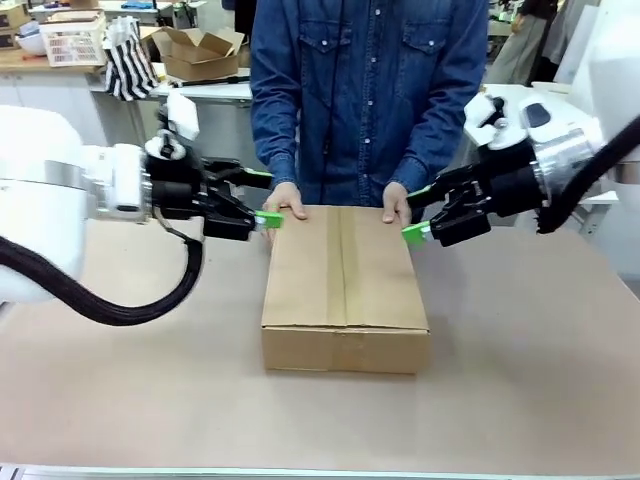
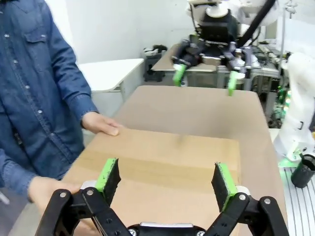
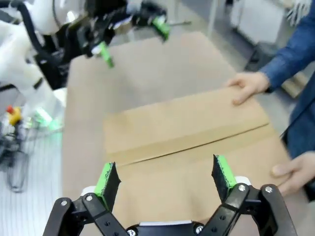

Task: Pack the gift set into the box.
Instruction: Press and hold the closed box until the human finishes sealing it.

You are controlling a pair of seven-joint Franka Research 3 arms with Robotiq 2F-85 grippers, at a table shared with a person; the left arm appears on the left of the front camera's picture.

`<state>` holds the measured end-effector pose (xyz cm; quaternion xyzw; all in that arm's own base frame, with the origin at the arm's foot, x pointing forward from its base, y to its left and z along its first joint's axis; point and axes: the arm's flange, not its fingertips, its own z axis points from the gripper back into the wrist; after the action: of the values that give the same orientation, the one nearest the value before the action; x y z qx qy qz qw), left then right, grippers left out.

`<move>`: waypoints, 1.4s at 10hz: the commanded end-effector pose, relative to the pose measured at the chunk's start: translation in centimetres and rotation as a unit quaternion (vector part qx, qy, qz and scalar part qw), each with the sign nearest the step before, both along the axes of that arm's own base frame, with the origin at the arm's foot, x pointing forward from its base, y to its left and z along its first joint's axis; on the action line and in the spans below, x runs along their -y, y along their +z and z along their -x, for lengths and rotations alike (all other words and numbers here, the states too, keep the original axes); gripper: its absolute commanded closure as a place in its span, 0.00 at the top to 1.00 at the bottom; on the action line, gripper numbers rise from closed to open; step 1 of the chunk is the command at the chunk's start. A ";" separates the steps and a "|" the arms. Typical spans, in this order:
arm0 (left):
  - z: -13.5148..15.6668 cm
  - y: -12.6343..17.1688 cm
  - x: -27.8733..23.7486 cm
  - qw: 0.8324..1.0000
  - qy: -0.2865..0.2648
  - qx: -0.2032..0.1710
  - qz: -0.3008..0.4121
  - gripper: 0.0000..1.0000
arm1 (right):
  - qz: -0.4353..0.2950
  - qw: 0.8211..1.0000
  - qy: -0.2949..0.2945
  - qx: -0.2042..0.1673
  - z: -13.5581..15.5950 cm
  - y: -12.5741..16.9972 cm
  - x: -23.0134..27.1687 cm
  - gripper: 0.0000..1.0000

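The box (image 1: 345,285) is a brown cardboard carton lying mid-table with its flaps folded shut along a centre seam; it also shows from above as the box (image 2: 167,167) and the box (image 3: 187,142). The gift set is hidden. A person in a denim shirt rests both hands (image 1: 287,200) on the box's far corners. My left gripper (image 1: 262,200) hovers open at the far left corner, just beside the person's hand. My right gripper (image 1: 418,212) hovers open at the far right corner. Nothing sits between either pair of fingers.
The brown tabletop (image 1: 520,340) spreads around the box on all sides but the person's. Behind the person, a counter holds an open cardboard carton (image 1: 200,50), a white lattice crate (image 1: 72,40) and a striped bag (image 1: 130,60).
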<state>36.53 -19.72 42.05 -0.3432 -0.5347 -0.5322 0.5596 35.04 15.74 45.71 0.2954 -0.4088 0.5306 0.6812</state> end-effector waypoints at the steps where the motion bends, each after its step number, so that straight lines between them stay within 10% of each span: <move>1: -2.6 -4.0 1.3 0.997 -0.061 -0.009 0.050 1.00 | -0.075 0.991 0.037 0.102 -2.8 -5.9 -1.1 1.00; 3: -4.2 -6.9 1.7 0.994 -0.075 -0.019 0.080 1.00 | -0.089 0.990 0.042 0.101 -4.1 -9.4 -1.7 1.00; 6: -4.6 -10.6 3.1 0.997 -0.046 -0.024 0.061 1.00 | -0.097 0.992 0.084 -0.009 -3.4 -13.3 -3.8 1.00; 14: -4.4 -13.1 2.7 0.995 -0.081 -0.061 0.024 1.00 | -0.088 0.992 0.093 -0.009 -2.4 -15.1 -3.6 1.00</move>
<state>41.07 -22.43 28.73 -0.4219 -0.4730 -0.5532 0.5406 37.47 19.05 30.65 0.3938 -0.4175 0.5530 0.6040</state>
